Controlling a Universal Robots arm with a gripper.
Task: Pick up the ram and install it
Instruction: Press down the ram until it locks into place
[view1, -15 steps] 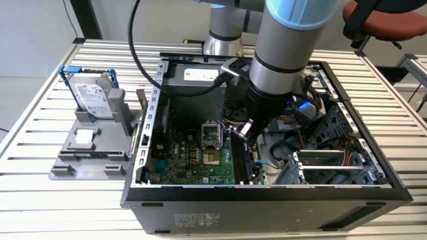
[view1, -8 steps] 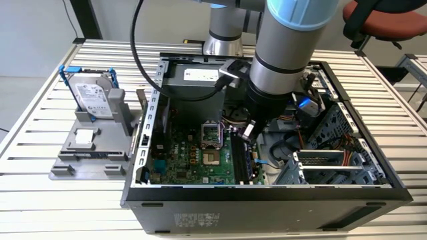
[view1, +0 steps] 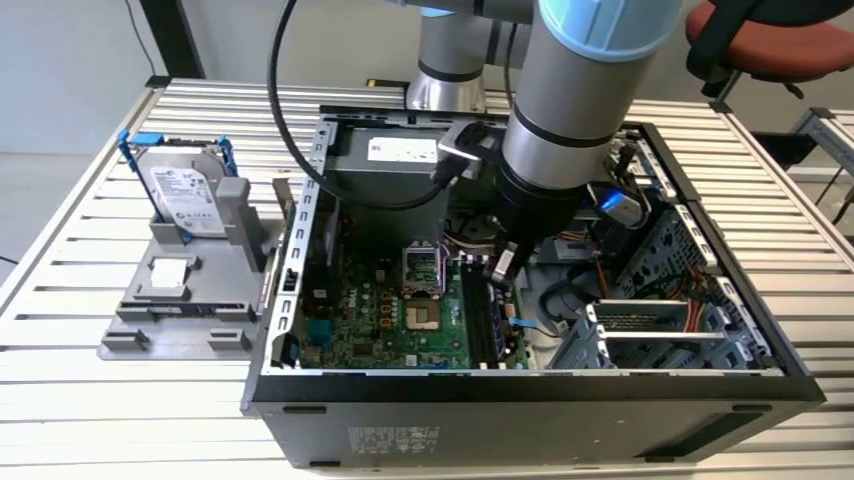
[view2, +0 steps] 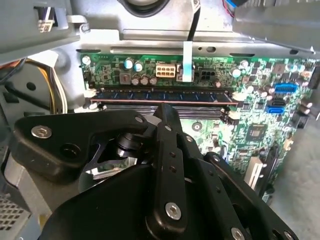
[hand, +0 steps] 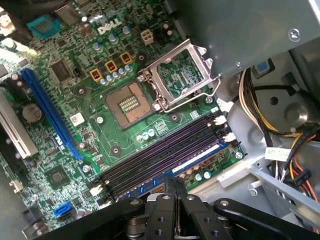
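First wrist view: one ram (hand: 197, 159) seated among four slots (hand: 160, 150).

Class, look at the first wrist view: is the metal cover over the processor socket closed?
No. The metal cover is swung up, leaving the processor socket on the green motherboard bare.

Arm (view1: 561, 130): silver-grey cylindrical links, light-blue joint cap, black wrist collar, black cable (view1: 287, 110) looped alongside. Pincer (view2: 167, 165): matte black linkage plates and bars, silver screw heads, seen in both wrist views
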